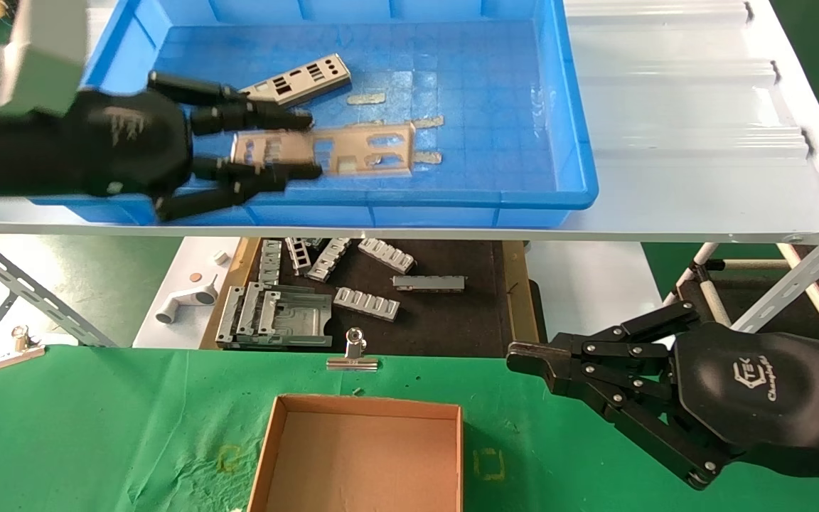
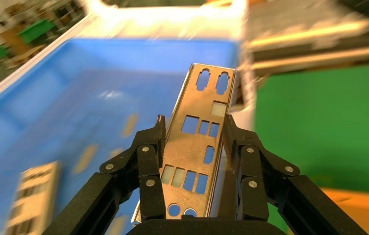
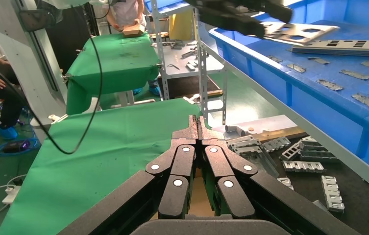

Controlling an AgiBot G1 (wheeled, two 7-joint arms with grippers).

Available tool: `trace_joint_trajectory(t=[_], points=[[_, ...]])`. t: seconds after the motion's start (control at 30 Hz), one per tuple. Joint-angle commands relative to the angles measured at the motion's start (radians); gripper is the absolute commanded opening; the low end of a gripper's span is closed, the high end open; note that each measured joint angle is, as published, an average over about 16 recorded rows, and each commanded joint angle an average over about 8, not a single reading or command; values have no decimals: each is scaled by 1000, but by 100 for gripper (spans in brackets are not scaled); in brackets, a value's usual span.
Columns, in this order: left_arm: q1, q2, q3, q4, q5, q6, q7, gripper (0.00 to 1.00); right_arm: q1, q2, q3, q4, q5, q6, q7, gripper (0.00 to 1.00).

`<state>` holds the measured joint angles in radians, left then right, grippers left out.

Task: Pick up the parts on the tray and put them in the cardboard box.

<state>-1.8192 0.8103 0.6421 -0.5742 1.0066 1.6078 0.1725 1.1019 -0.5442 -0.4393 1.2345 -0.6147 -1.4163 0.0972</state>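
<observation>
A white shelf (image 1: 694,128) is occupied by the blue tray (image 1: 573,107). Below it, a green-covered table (image 1: 97,427) carries the cardboard box (image 1: 363,455), with a binder clip (image 1: 353,353) clamped at the table edge just behind the box.

Head cam: you look fwd/down over the tray (image 1: 566,107) and cardboard box (image 1: 360,455). L wrist cam: close along the left gripper (image 2: 194,132), facing tray (image 2: 74,88). R wrist cam: low, sees tray (image 3: 319,93) from the side. All three share the tray.
</observation>
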Motion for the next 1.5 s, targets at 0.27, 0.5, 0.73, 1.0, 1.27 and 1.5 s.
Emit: trace_joint_trajectory(t=[0.27,0.5,0.73,1.0,1.27,1.5], points=[[119,-143,164,-314,-208,-11,-135,0,0,0,0,0,0,0,0,0],[196,-184,272,-397,-194,-41,-104,0,0,0,0,0,0,0,0,0],[337,-146,343,-419,-93,-177,-26,0,0,0,0,0,0,0,0,0],[459,-90,370,-434,-41,-348,26,0,0,0,0,0,0,0,0,0],[513,-56,377,-423,-20,-474,10,0,0,0,0,0,0,0,0,0],[543,-20,384,-391,-9,-537,0,2,0,0,0,0,0,0,0,0]])
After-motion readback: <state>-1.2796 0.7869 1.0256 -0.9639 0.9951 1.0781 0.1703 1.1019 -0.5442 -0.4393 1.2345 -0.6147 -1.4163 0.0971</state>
